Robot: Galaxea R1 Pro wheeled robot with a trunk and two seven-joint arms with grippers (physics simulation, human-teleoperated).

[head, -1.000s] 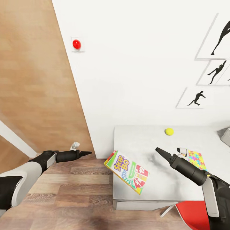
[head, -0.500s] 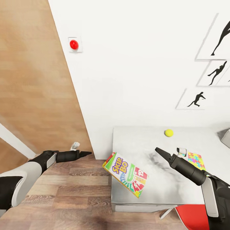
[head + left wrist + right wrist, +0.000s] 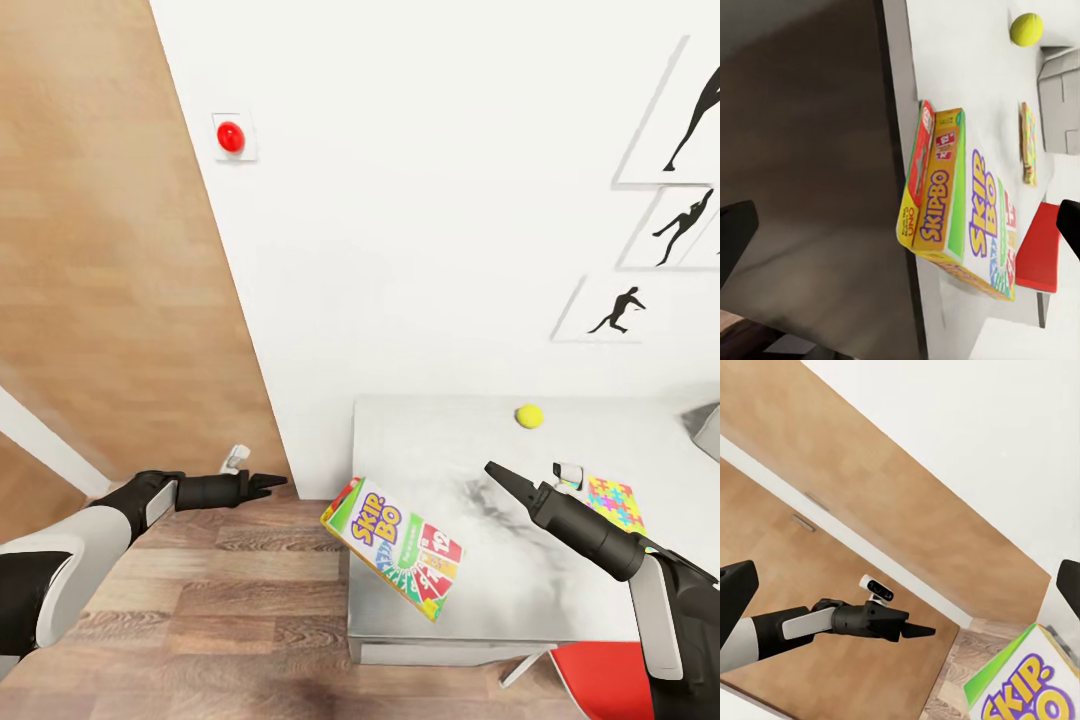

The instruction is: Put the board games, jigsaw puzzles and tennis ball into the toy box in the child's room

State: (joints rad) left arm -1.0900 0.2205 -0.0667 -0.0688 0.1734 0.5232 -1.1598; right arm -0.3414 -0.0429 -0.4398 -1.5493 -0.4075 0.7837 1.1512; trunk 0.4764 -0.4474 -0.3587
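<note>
The Skip-Bo board game (image 3: pixel 395 547) lies on the worktop (image 3: pixel 560 590), one corner jutting off its edge toward my left tool (image 3: pixel 262 484), its long axis slanting toward my right arm; my left tool hovers nearer. Both look open and empty

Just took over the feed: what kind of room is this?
Likely a child's room or playroom: a Skip-Bo game box overhangs the corner of a pale grey table, which also holds a tennis ball and a jigsaw puzzle, under silhouette wall pictures.
</note>
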